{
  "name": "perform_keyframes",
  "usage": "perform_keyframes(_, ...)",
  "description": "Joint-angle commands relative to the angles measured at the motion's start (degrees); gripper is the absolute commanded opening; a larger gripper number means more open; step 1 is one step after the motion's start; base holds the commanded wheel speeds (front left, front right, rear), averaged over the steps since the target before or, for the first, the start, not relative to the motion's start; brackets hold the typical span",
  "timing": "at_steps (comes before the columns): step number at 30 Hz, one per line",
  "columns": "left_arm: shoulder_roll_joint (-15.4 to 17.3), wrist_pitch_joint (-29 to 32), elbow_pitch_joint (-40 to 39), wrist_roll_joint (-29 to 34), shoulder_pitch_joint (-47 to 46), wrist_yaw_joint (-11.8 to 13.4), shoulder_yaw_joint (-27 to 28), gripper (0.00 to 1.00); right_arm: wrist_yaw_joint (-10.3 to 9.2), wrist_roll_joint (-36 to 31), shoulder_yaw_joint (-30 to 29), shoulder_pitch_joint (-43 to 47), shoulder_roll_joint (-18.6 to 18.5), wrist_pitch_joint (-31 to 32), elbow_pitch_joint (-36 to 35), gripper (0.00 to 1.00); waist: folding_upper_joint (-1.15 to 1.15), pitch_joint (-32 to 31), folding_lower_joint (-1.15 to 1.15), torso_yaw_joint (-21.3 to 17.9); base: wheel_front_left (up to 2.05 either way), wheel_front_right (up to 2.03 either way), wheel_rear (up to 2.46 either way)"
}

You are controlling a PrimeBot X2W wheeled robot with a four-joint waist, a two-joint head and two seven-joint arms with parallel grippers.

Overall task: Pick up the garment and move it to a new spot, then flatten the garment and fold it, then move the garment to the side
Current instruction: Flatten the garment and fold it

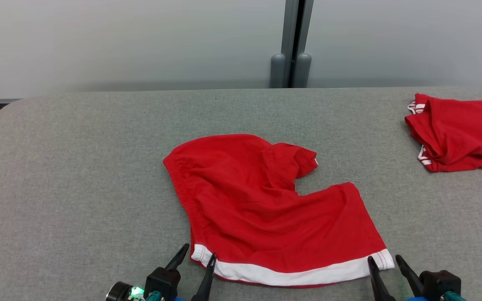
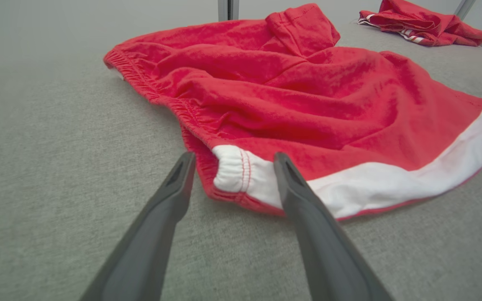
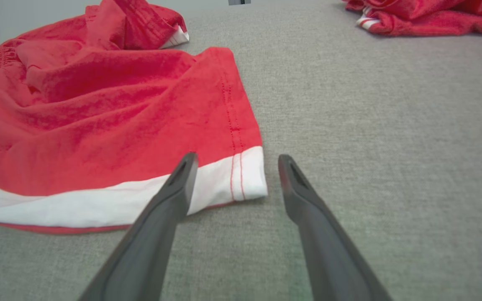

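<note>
Lying on table: garment, red, rumpled, white hem towards me.
Left gripper: I see jaws wide, astride hem's left corner.
Right gripper: jaws wide, astride hem's right corner.

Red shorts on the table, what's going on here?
The robot has both grippers open at the white-banded edge of the red shorts: the left gripper at its left corner, the right gripper at its right corner. Nothing is gripped yet; the shorts lie crumpled on the table. Another red garment sits far right.
</note>
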Motion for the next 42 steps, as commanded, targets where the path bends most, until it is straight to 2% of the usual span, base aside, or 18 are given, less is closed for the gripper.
perform_keyframes(1,0.1,-0.2,0.9,-0.5,-1.4,-0.4,-0.7,1.0,0.03,-0.1,0.4,-0.9,-0.1,-0.4,1.0,1.0,0.0,0.1,-0.01,-0.1,0.0,0.0,0.0)
perform_keyframes(16,-0.4,0.3,7.9,-3.2,-6.1,-0.9,-5.9,1.0,0.03,0.3,2.7,-4.0,-0.1,-2.3,6.6,1.0,0.0,0.7,-0.01,-0.7,0.0,0.0,0.0)
perform_keyframes(17,-0.5,0.7,8.7,-3.5,-6.4,-0.9,-6.2,0.58,0.03,0.3,3.0,-4.3,-0.1,-2.3,7.2,0.81,0.0,0.8,-0.01,-0.7,0.0,0.0,0.0)
perform_keyframes(18,-0.5,0.9,9.3,-3.8,-6.7,-1.0,-6.6,0.46,0.03,0.2,3.2,-4.7,-0.1,-2.3,7.8,0.5,0.0,0.9,-0.01,-0.8,0.0,0.0,0.0)
perform_keyframes(19,-0.6,0.9,9.7,-4.1,-7.1,-1.0,-6.8,0.0,0.03,0.2,3.5,-5.1,-0.1,-2.3,8.3,0.2,0.0,1.0,-0.01,-0.8,0.0,0.0,0.0)
perform_keyframes(20,-0.7,1.1,10.3,-4.4,-7.4,-0.9,-7.3,0.0,0.03,0.1,3.8,-5.5,-0.1,-2.3,8.8,0.05,0.0,1.0,-0.01,-0.9,0.0,0.0,0.0)
perform_keyframes(21,-0.7,1.1,10.8,-4.7,-7.8,-0.9,-7.9,0.0,0.03,-0.1,4.0,-6.1,-0.1,-2.7,9.1,0.0,0.0,1.1,-0.01,-0.9,0.0,0.0,0.0)
perform_keyframes(27,-0.2,0.2,9.0,-6.5,-8.9,-0.9,-8.5,0.0,0.03,0.0,4.6,-7.1,-0.1,-4.0,8.6,0.0,0.0,0.7,-0.01,-1.2,0.0,0.0,0.0)
perform_keyframes(35,1.7,-0.2,0.8,-8.5,-10.4,-0.9,-7.4,0.0,0.03,0.7,4.9,-8.1,-0.1,-4.6,1.5,0.0,0.0,1.0,-0.01,-1.0,0.0,0.0,0.0)
perform_keyframes(37,2.7,-0.2,-3.0,-9.2,-13.1,-0.9,-5.8,0.0,0.03,0.5,4.7,-11.3,-0.3,-4.2,-2.3,0.0,0.0,1.9,-0.01,-0.9,0.0,0.0,0.0)
perform_keyframes(42,4.4,0.7,-6.0,-9.2,-20.0,-0.9,-4.2,0.0,0.03,0.8,4.4,-18.4,-1.3,-2.4,-5.6,0.0,0.0,4.3,-0.01,-0.6,0.0,0.0,0.0)
